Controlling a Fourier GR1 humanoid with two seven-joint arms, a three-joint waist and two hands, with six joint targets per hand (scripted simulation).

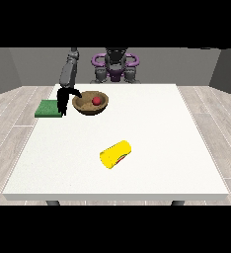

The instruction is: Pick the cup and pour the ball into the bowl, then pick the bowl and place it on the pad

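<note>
Nearest, a yellow cup [115, 154] lies on its side on the white table [186, 163]. Farther left, a red ball [96, 101] sits in the brown bowl [90, 104]. The hand at the view's left [64, 100] touches the bowl's left rim; whether it grips, I cannot tell. A green pad [48, 108] lies just left.

No legible text or markings.

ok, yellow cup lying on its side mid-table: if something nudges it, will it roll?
Probably. The cup lies on its side on the flat table, so its round wall could roll easily. It looks slightly tapered, so it would likely curve rather than run straight. Nothing is touching it; the bowl sits well away.
</note>
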